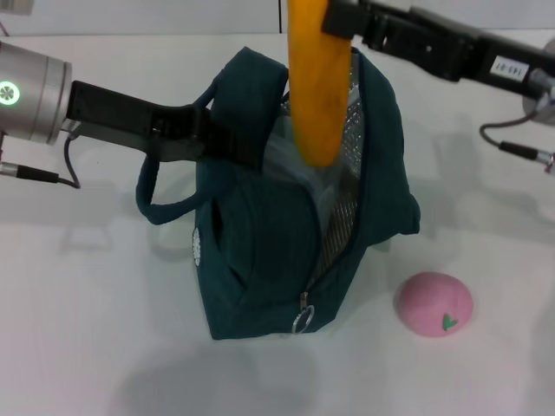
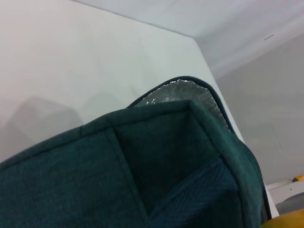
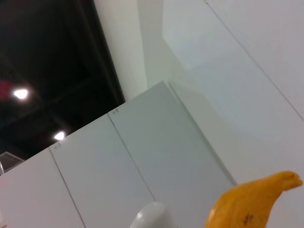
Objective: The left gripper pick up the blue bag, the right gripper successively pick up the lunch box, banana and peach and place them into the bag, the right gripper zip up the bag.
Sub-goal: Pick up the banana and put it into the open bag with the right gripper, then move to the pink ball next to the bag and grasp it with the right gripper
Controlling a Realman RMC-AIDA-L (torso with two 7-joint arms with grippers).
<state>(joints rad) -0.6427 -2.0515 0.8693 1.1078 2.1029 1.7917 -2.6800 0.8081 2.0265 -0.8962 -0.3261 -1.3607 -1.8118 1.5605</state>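
The dark teal-blue bag (image 1: 286, 251) stands open on the white table, its silver lining (image 1: 347, 130) showing. My left gripper (image 1: 227, 139) is shut on the bag's upper left rim by the handles. The bag's fabric (image 2: 142, 180) fills the lower part of the left wrist view. My right gripper (image 1: 340, 16) is shut on the top of the yellow banana (image 1: 316, 78), which hangs upright with its lower end in the bag's mouth. The banana's tip (image 3: 251, 202) shows in the right wrist view. A clear lunch box (image 1: 299, 165) lies inside the bag. The pink peach (image 1: 435, 303) lies on the table, right of the bag.
The white table (image 1: 87, 303) spreads around the bag. A cable (image 1: 516, 149) runs from my right arm at the far right. The bag's zipper pull ring (image 1: 303, 319) hangs at the front.
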